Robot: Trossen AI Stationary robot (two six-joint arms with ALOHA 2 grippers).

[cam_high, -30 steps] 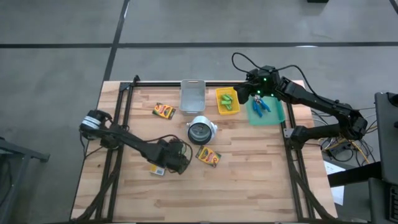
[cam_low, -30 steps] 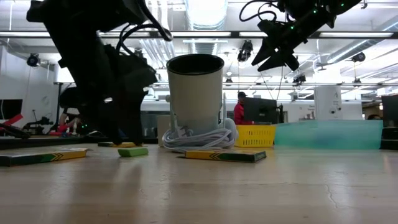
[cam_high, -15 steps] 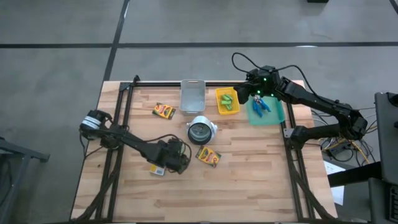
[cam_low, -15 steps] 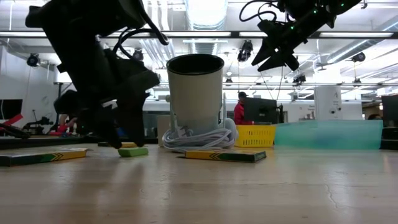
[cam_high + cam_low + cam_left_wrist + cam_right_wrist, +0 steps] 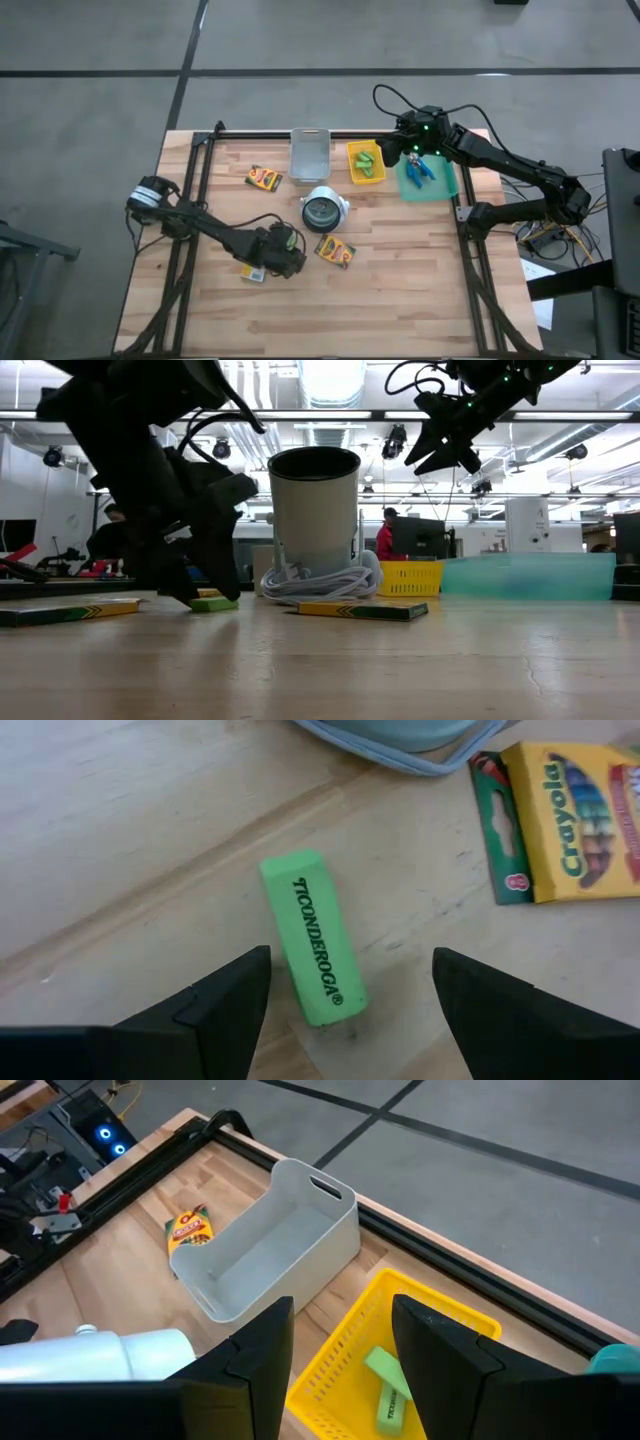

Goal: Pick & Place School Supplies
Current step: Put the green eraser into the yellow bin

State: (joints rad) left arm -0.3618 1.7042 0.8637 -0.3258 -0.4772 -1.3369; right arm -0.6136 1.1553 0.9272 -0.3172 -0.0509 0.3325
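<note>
A short light-green stick-like piece point(image 5: 315, 952) lies flat on the wooden table. My left gripper point(image 5: 345, 1010) stands open over it, one finger on either side and a gap to each. In the low view the piece point(image 5: 213, 603) lies between the fingertips of the left gripper point(image 5: 205, 590). Three crayon boxes lie flat: one point(image 5: 264, 178) at far left, one point(image 5: 335, 251) near the middle, one point(image 5: 252, 273) beside the left arm. My right gripper point(image 5: 340, 1365) hangs open high over the yellow basket point(image 5: 366, 175), which holds more green pieces point(image 5: 385, 1380). Blue-handled pliers point(image 5: 420, 168) lie in the teal tray point(image 5: 440, 185).
A white round cup-like device point(image 5: 324, 210) with a coiled cord stands mid-table, just beyond the left gripper. A white bin point(image 5: 310, 153) sits at the far edge beside the yellow basket. Black frame rails point(image 5: 185, 200) run along the table's left and right sides.
My left gripper has rolled a little about its own line over the green piece, and its fingertips have sunk closer to the table. The gap between the fingers is unchanged, and the piece has not moved.
</note>
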